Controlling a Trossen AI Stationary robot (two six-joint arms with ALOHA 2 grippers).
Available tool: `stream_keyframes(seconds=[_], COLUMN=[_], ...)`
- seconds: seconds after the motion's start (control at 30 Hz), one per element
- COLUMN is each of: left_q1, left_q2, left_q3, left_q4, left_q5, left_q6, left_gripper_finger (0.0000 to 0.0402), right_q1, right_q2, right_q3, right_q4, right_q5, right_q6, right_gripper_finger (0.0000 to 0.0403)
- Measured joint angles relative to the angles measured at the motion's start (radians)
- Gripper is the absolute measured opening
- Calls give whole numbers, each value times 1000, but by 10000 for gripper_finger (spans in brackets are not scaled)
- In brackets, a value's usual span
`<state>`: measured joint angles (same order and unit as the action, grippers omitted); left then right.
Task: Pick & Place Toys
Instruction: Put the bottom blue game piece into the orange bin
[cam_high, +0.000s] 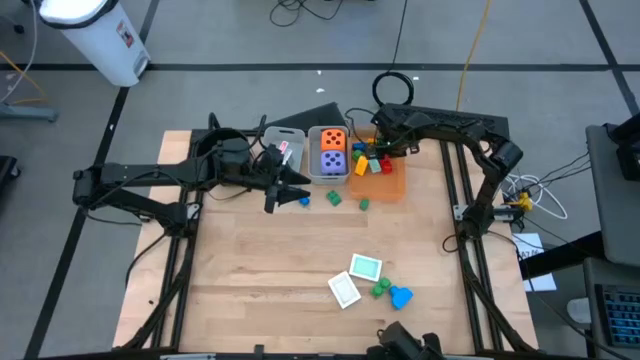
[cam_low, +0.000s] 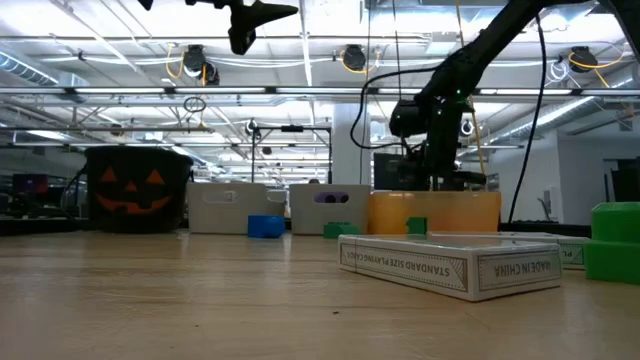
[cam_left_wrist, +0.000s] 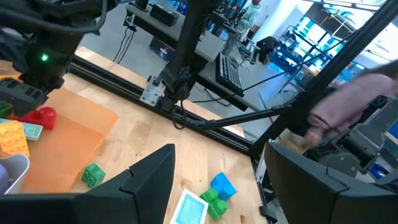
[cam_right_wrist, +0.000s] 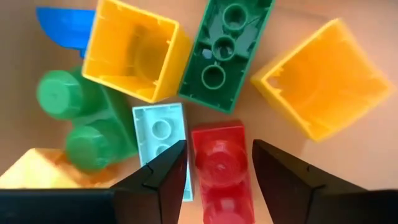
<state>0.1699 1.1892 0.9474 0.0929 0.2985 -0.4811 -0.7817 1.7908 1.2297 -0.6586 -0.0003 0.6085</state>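
Observation:
My right gripper (cam_right_wrist: 217, 155) points down into the orange bin (cam_high: 392, 185), open, its fingers standing on either side of a red block (cam_right_wrist: 217, 165) with a thin gap at each side. Yellow (cam_right_wrist: 134, 46), green (cam_right_wrist: 227, 46), pale blue (cam_right_wrist: 158, 134) and orange (cam_right_wrist: 323, 78) blocks lie around it on the bin's floor. Orange (cam_high: 333, 141) and purple (cam_high: 333, 161) dice sit in a grey bin (cam_high: 313, 170). My left gripper (cam_left_wrist: 221, 149) hangs open and empty above the table, beside the grey bins (cam_high: 285, 190).
Loose on the table: a blue block (cam_high: 303, 201) and green blocks (cam_high: 334, 198) near the bins; a teal card (cam_high: 366, 267), a white card (cam_high: 345, 290), a green block (cam_high: 380, 289) and a blue block (cam_high: 400, 297) near the front edge. A black pot (cam_low: 135, 190) stands far left.

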Motion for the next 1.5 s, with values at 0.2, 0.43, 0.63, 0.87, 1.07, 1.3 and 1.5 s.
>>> stream_keyframes(seconds=[0.2,0.43,0.63,0.87,1.07,1.3,1.5], left_q1=[0,0,1,-25,-81,-132,-167], left_q2=[0,0,0,0,0,0,0], left_q3=[0,0,0,0,0,0,0], left_q4=[0,2,-6,-110,-138,-207,-218], left_q5=[0,3,26,9,-64,-122,-198], left_q6=[0,2,8,1,-1,-38,-57], left_gripper_finger=[255,255,255,255,255,255,255], right_q1=[-10,4,98,342,540,706,825], right_q2=[-85,-256,-408,-525,-531,-511,-510], right_q3=[0,0,0,1,1,1,0], right_q4=[-10,7,125,272,277,80,-149], right_q5=[-1,-65,-212,-209,-184,-152,-78], right_q6=[-19,-22,-7,-34,-98,-236,-294], right_gripper_finger=[164,166,166,167,162,160,160])
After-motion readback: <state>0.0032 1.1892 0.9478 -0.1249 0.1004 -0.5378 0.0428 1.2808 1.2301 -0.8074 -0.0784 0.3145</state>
